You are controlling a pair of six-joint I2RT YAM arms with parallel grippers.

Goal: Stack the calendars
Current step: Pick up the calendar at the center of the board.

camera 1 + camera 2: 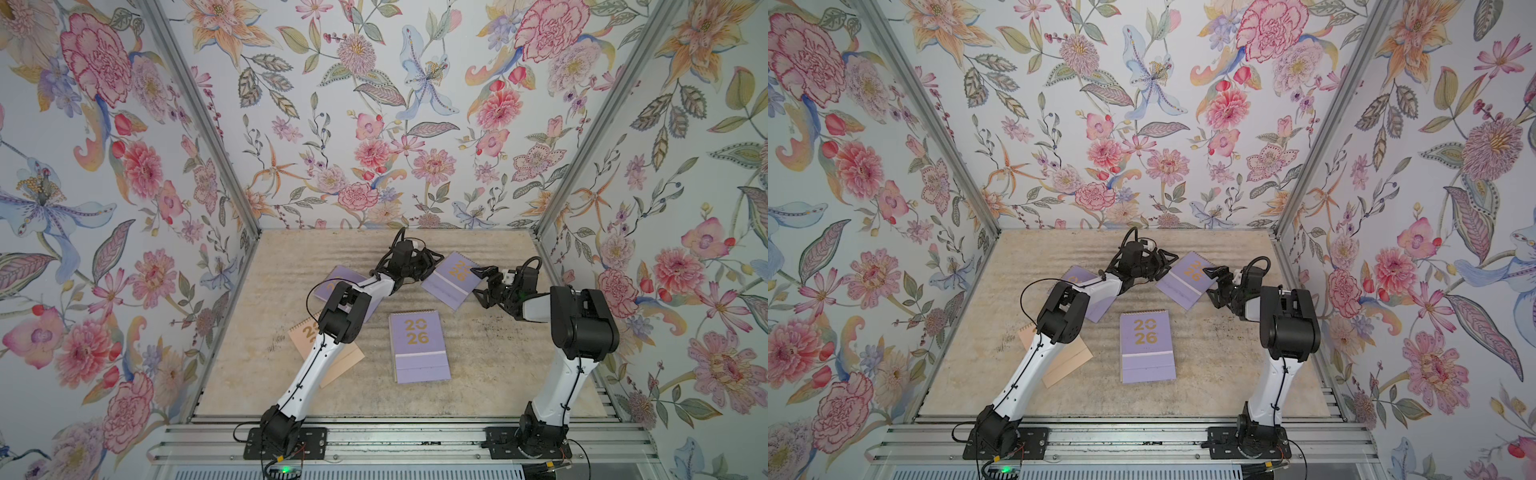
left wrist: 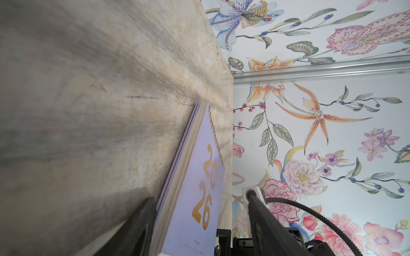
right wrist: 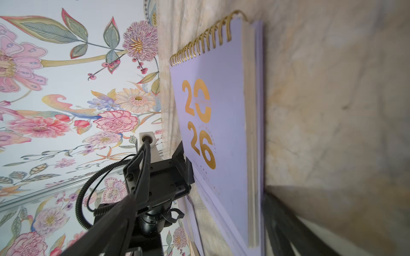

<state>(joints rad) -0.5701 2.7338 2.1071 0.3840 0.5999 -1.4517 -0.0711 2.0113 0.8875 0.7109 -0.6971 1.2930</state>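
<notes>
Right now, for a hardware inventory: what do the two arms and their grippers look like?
Left arm and right arm: white links, black joint housings, black cables, ribbed at the wrist. Left gripper and right gripper: black, angular fingers.

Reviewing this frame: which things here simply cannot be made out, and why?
- peach-pink calendar: in both top views the left arm crosses it, hiding most of the cover.
- left lilac calendar: the same arm covers part of it.
- far lilac calendar: its small print is too small to read in the left wrist view.
- right gripper: one finger is blurred in the right wrist view.
</notes>
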